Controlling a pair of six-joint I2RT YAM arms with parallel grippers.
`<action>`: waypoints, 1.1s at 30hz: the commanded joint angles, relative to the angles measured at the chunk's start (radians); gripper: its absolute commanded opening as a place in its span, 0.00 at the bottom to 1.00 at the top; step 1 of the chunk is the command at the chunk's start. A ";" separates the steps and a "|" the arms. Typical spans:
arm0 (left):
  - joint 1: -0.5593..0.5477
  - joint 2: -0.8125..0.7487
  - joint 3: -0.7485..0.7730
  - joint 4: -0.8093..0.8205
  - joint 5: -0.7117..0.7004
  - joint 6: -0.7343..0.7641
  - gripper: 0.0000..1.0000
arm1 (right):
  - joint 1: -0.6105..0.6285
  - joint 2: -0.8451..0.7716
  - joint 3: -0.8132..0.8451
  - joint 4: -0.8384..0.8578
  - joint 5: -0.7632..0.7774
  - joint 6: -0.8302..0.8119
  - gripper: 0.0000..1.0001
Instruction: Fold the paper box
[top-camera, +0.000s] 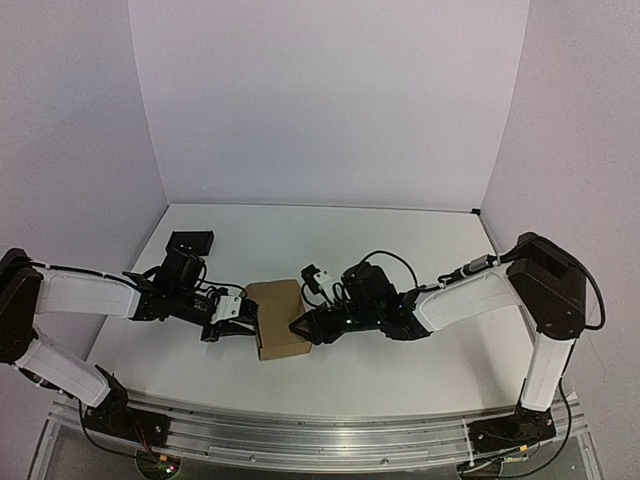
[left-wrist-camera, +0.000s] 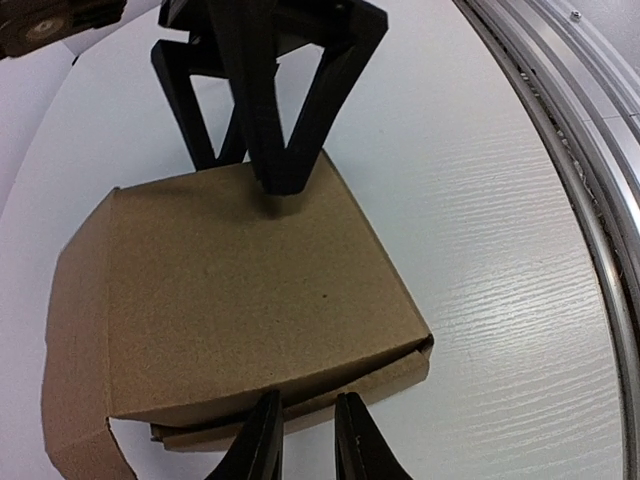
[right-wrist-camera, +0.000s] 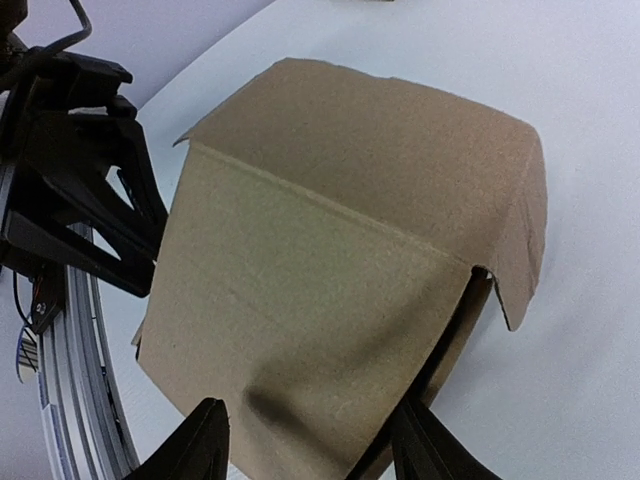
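Note:
The paper box is a brown cardboard cuboid, partly folded, lying on the white table between my two grippers. In the left wrist view the paper box fills the middle, with a loose lower flap along its near edge. My left gripper stands with its fingers only a narrow gap apart, tips against that near edge, pinching nothing. My right gripper is partly open, its fingers straddling the box's near panel; one finger reaches into the dark slot beside a side flap. From the left wrist, a finger of the right gripper rests on the box's far top edge.
A small black block lies at the back left of the table. The metal rail runs along the near edge, some way from the left gripper. White walls close in the table at the back and sides.

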 joint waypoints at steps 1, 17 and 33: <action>0.045 0.005 0.055 -0.061 0.011 -0.021 0.21 | 0.013 -0.011 0.020 -0.046 0.003 0.076 0.57; 0.137 -0.017 0.141 -0.405 0.188 0.181 0.40 | 0.013 -0.158 0.066 -0.250 0.131 0.013 0.76; 0.170 0.163 0.515 -0.365 0.222 -0.072 0.61 | 0.039 -0.149 0.060 -0.367 0.160 0.302 0.86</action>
